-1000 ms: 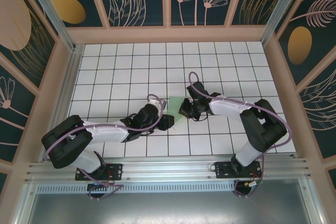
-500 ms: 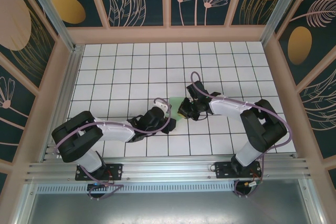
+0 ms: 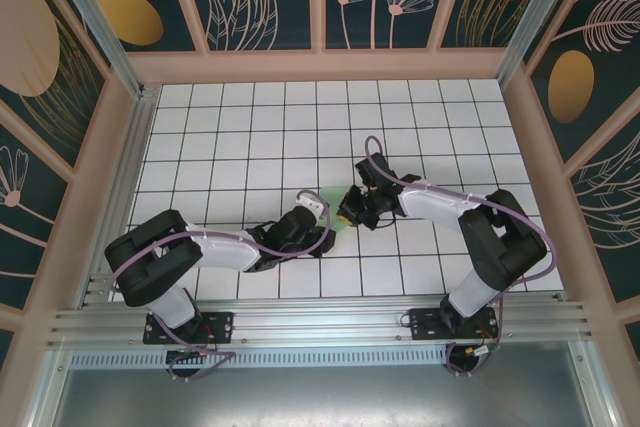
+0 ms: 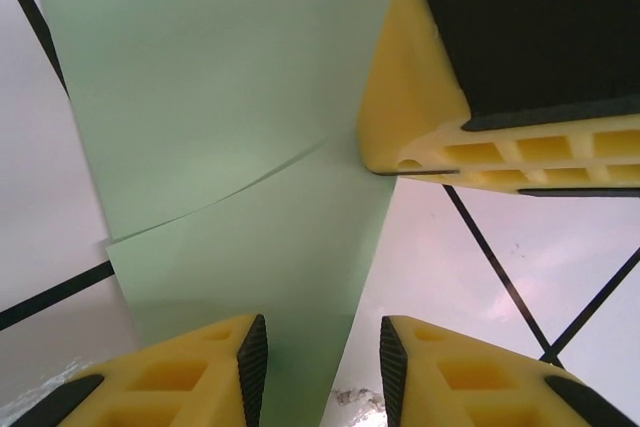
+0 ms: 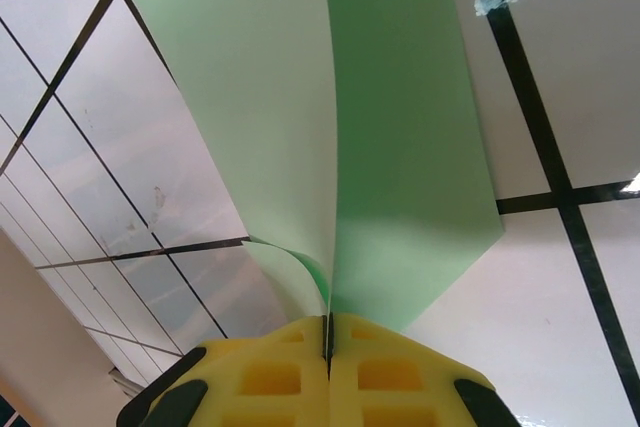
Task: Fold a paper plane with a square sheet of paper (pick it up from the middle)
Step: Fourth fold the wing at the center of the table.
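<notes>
Two layers of paper sit pinched in my right gripper, mid-fold; my part-open, empty left gripper should press them flat ahead.

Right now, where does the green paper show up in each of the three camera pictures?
Top external: green paper, just below the picture's centre.
Left wrist: green paper covers the upper left and middle.
Right wrist: green paper rises up the middle, pinched in the right gripper at the bottom.
Shared landmark: the white tiled table with black grid lines.
</notes>
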Available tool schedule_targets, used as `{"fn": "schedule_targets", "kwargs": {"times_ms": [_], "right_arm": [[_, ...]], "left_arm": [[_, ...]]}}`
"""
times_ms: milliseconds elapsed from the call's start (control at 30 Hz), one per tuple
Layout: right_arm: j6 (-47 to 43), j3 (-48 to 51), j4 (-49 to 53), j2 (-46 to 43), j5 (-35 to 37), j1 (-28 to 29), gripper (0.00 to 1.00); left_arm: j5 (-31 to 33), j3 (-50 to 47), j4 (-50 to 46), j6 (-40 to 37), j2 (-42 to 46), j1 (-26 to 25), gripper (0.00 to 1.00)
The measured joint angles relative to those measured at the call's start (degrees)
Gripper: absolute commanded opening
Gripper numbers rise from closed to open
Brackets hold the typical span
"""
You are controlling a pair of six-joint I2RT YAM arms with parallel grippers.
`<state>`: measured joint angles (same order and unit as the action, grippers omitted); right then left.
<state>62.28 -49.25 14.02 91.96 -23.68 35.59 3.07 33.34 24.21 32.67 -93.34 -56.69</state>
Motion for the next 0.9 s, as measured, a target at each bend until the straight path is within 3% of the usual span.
{"fn": "schedule_targets", "kwargs": {"times_ms": [433, 733, 900], "right_arm": [[1.4, -0.1, 0.0, -0.2, -1.0, 0.0, 0.07], [1.6, -0.2, 0.1, -0.2, -1.6, -0.3, 0.30], [1.3, -0.2, 0.1, -0.2, -1.7, -0.3, 0.34]], "left_arm": [[0.9, 0.1, -0.9, -2.7, -1.4, 0.0, 0.38], [1.4, 0.1, -1.5, -4.0, -1.4, 0.0, 0.19], [1.8, 0.0, -1.7, -4.2, -1.4, 0.0, 0.14]]}}
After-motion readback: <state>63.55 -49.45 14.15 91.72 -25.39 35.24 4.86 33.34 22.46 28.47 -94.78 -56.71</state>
